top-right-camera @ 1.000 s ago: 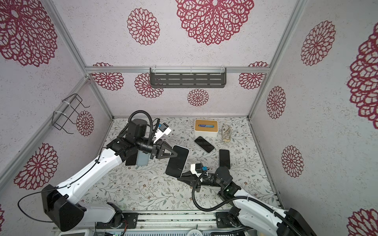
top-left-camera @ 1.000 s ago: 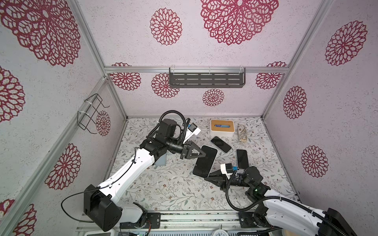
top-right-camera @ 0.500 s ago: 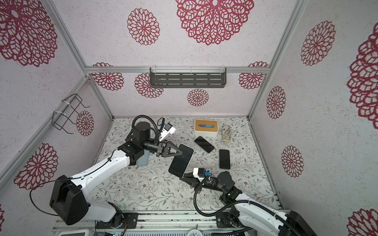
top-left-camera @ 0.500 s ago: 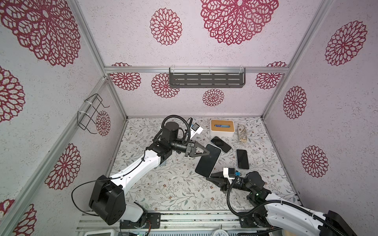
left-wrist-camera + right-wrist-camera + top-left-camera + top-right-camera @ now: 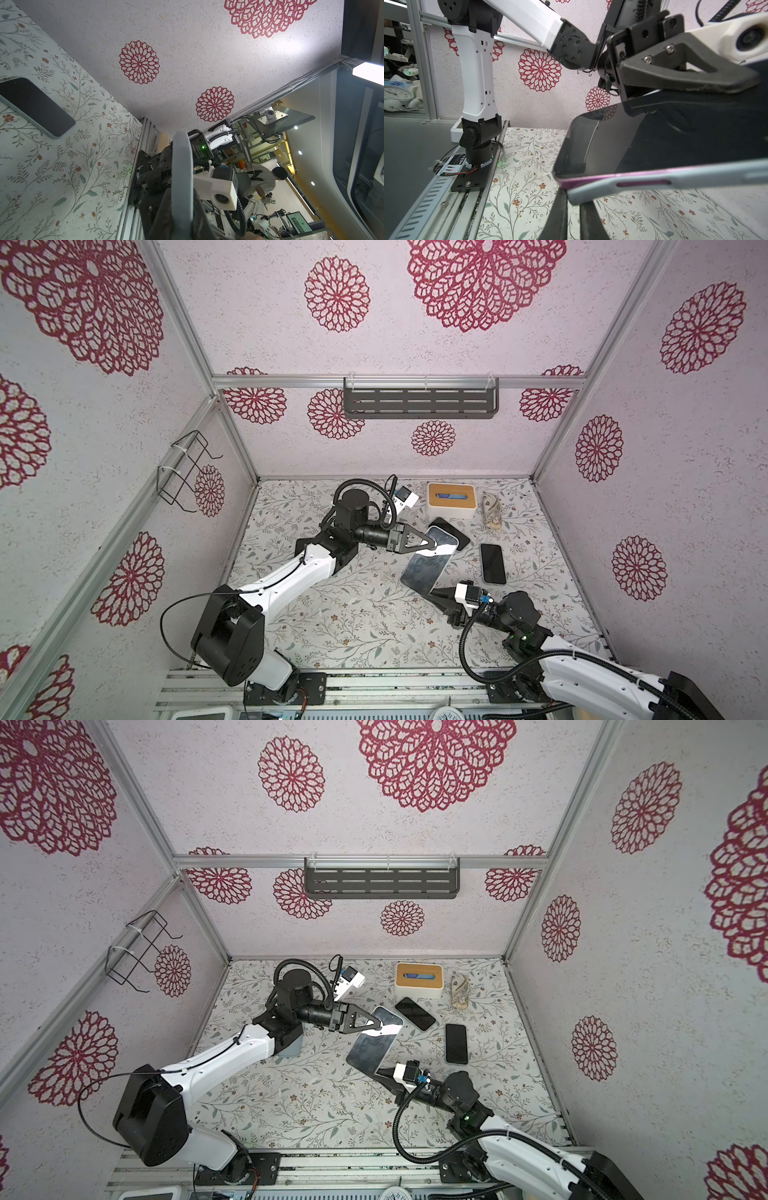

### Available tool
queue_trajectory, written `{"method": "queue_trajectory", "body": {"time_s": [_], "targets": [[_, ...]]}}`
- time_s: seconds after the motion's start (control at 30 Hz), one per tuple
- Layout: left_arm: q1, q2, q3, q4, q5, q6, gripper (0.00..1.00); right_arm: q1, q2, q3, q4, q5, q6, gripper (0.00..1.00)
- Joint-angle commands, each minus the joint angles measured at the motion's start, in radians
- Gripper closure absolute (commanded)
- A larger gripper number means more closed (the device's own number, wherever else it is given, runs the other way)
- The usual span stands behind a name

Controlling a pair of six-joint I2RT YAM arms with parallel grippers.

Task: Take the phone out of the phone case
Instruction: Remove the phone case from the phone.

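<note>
The phone (image 5: 430, 564), in its pale phone case (image 5: 675, 176), hangs tilted above the worktop (image 5: 332, 614), near the centre in both top views. The left gripper (image 5: 433, 545) is clamped on its upper end, one finger across the glass. The right gripper (image 5: 430, 593) meets the lower corner. In the right wrist view its fingers (image 5: 556, 218) stand a sliver apart with the case's corner at their tips, and I cannot tell whether they truly pinch it.

A magenta rim shows above the case lip there, so the step in hand looks like peeling that corner free. The next move probably calls for a firm hold on the lip alone, then a pull down and away while the left arm braces the phone.

The best room is toward the lower left, where the worktop is bare. A loose phone (image 5: 492, 564) lies near on the right, a dark phone (image 5: 459, 535) sits partly under the lifted end, and the front rail (image 5: 374, 676) runs close behind the right arm.
</note>
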Motion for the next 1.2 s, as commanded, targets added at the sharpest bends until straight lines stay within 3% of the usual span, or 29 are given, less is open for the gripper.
{"method": "queue_trajectory", "body": {"time_s": [0.0, 0.17, 0.3, 0.43, 0.63, 0.83, 1.17], "targets": [[-0.014, -0.007, -0.062, 0.134, -0.021, -0.105, 1.00, -0.010, -0.076, 0.023, 0.196, 0.152, 0.046, 0.73], [0.004, -0.083, -0.103, 0.162, -0.112, -0.123, 1.00, -0.010, -0.167, 0.014, 0.039, 0.207, 0.185, 0.58], [0.057, -0.190, -0.158, 0.166, -0.251, -0.157, 1.00, -0.009, -0.306, -0.061, -0.008, 0.229, 0.297, 0.45], [0.078, -0.243, -0.174, 0.139, -0.339, -0.199, 1.00, -0.008, -0.399, -0.067, -0.115, 0.196, 0.389, 0.41], [0.072, -0.244, -0.176, 0.178, -0.410, -0.254, 1.00, -0.004, -0.244, 0.046, -0.178, 0.077, 0.519, 0.39], [0.063, -0.239, -0.172, 0.183, -0.418, -0.254, 1.00, -0.002, -0.058, 0.113, -0.059, 0.004, 0.622, 0.36], [0.037, -0.238, -0.175, 0.197, -0.412, -0.244, 1.00, -0.009, 0.045, 0.134, 0.034, 0.036, 0.660, 0.36]]}}
